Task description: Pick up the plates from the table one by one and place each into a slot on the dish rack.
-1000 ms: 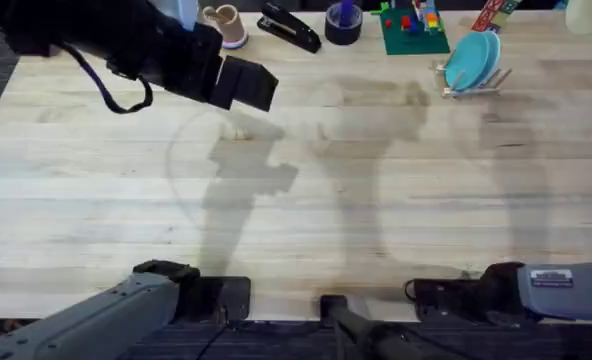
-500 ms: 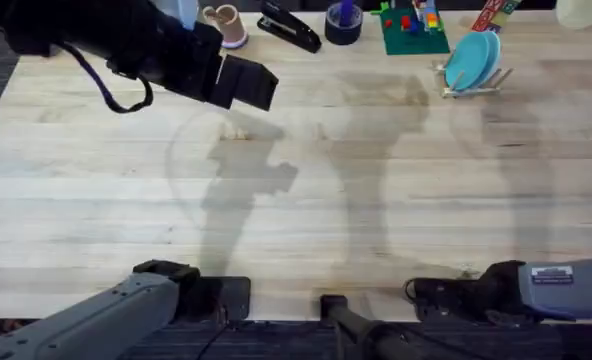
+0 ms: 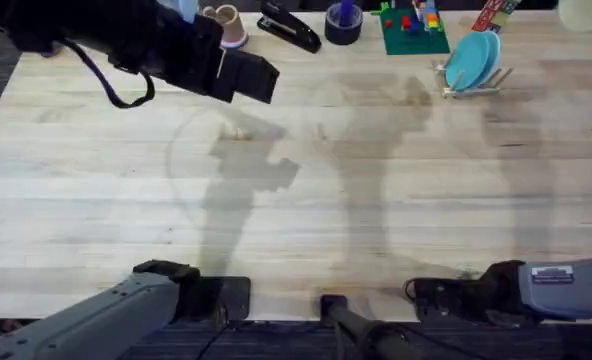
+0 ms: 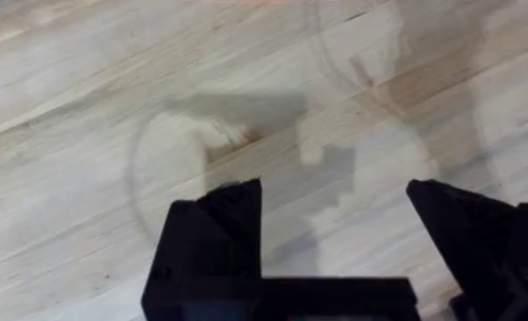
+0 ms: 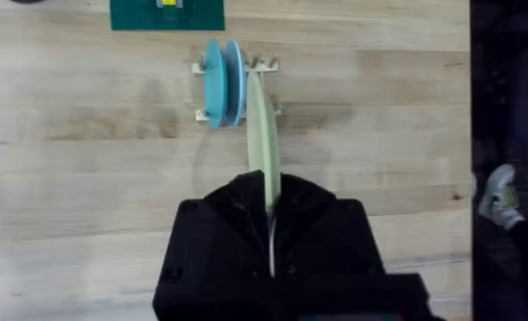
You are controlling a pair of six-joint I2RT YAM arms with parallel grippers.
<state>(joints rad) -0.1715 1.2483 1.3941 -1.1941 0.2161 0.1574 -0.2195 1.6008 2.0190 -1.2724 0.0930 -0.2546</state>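
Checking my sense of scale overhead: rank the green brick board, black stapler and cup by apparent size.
1. green brick board, clearly largest.
2. black stapler and cup look close: the stapler is longer and the cup wider, so I'm not ranking them.

We see overhead looking down, forward; left wrist close above table [image 4: 86, 107]; right wrist shares dish rack [image 5: 237, 67] with overhead.

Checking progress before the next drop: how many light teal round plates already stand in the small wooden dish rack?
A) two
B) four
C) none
A: two light teal round plates stand upright side by side in the small wooden dish rack, seen from the right wrist.
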